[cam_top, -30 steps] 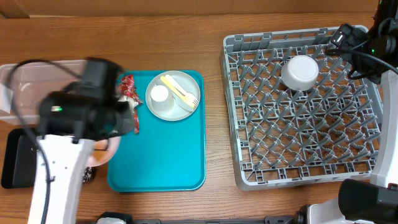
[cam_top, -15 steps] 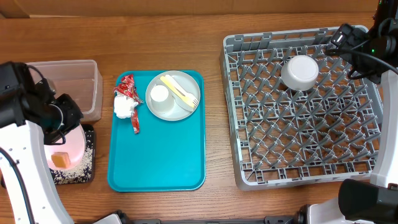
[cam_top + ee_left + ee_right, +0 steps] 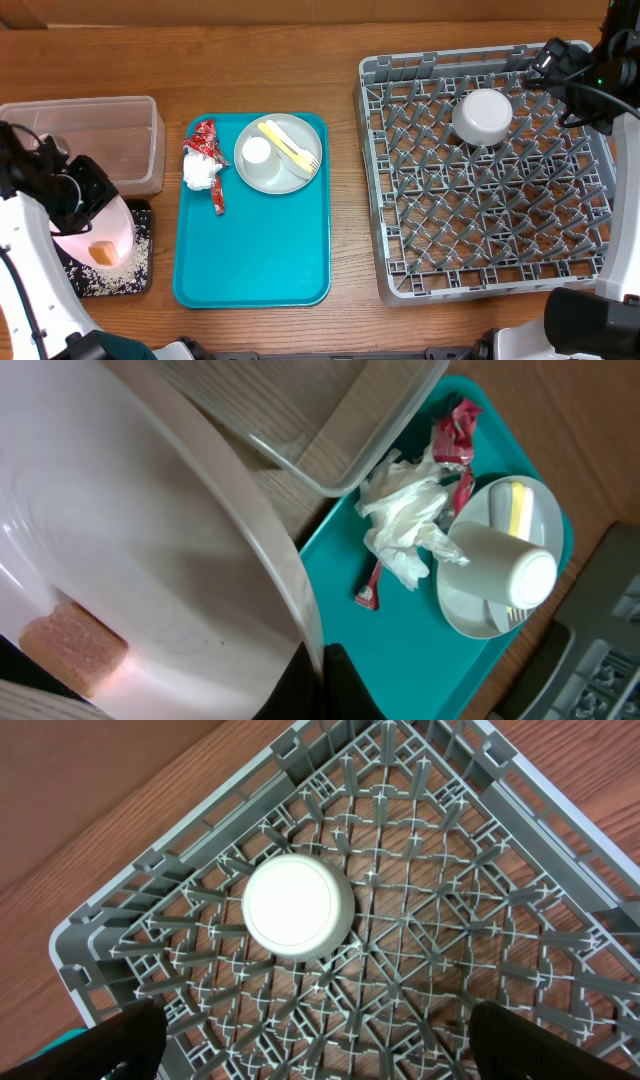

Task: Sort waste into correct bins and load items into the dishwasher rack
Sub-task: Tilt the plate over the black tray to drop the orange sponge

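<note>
Left fingers [image 3: 345, 690] apparently pinch pale pink plate [image 3: 150, 540] rim; orange cube [image 3: 75, 650] inside.

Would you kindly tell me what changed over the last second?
The left gripper, shut on the pale pink plate, swung it left from beside the teal tray to tilt over the black tray; the orange cube remains on it. The bowl and right gripper stayed put.

Wood tabletop [image 3: 340, 40] fills nearly whole overhead view: mid-brown, grain running L-R. Paler tan strip [image 3: 300, 8] along top edge of frame. Light even, w/ soft shadows only. Same wood upper left in right-wrist view.
</note>
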Robot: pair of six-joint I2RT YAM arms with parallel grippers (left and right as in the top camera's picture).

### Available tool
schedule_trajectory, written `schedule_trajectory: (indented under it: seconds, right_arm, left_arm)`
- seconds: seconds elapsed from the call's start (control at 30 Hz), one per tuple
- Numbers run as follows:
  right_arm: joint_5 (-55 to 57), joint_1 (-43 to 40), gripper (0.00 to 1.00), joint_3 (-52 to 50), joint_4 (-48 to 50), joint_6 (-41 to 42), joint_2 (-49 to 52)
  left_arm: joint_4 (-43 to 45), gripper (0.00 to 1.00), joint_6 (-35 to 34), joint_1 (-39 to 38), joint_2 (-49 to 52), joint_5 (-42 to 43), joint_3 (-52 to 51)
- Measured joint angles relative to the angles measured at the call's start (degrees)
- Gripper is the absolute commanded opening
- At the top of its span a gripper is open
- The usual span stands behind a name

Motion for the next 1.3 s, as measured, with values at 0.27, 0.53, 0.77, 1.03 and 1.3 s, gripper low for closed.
schedule_trajectory:
  seconds: [0.27,0.53,0.77,1.03,1.3]
  right_arm:
    - [0.0,0.0,1.0,0.0,0.0,0.0,0.0]
    - [0.0,0.0,1.0,0.0,0.0,0.0,0.0]
    - [0.0,0.0,1.0,0.0,0.0,0.0,0.0]
    - [0.0,0.0,1.0,0.0,0.0,0.0,0.0]
    - [0.0,0.0,1.0,0.0,0.0,0.0,0.0]
  left_arm:
    - [0.3,0.04,4.1,8.5,0.0,10.9,0.0]
    - [-2.1,0.04,9.7,18.2,0.0,21.3,0.0]
    - [-2.2,0.04,13.3,21.7,0.0,28.8,0.0]
    - [-2.4,0.04,15.0,21.7,0.0,32.0,0.0]
    - [-3.1,0.04,15.0,21.7,0.0,31.0,0.0]
